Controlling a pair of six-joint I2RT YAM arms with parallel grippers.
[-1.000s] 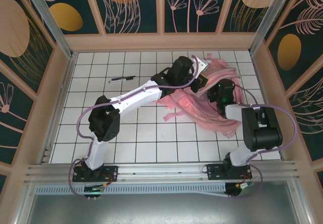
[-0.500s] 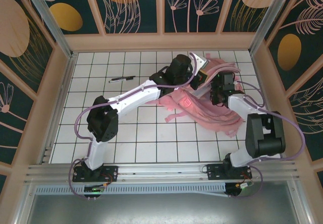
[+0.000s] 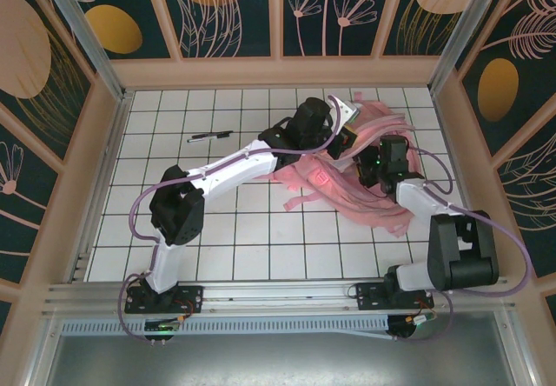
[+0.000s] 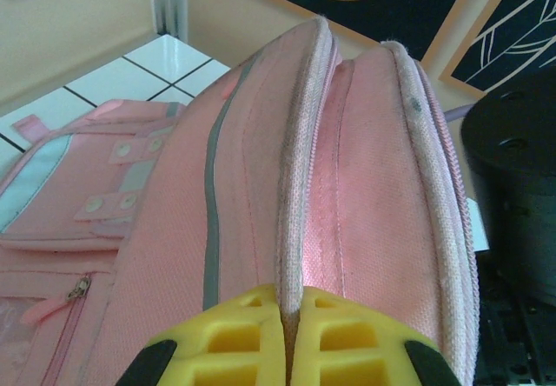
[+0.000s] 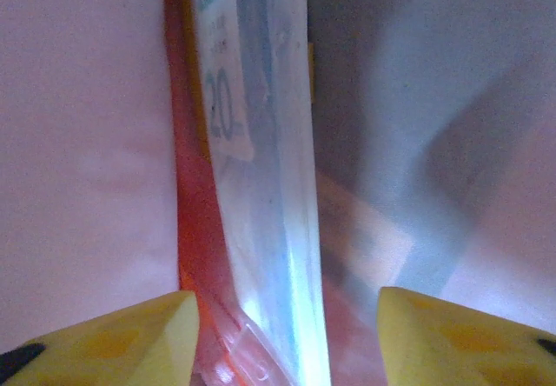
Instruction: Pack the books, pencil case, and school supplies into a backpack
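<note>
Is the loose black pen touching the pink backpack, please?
No, the pen lies by itself, well apart from the backpack.

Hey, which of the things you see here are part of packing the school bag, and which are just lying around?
Part of the job: pink backpack, its rim pinched by the left gripper; clear pencil case and orange notebook inside it, between the open fingers of the right gripper; black pen lying loose.
Just there: tiled table, patterned wall panels.
</note>
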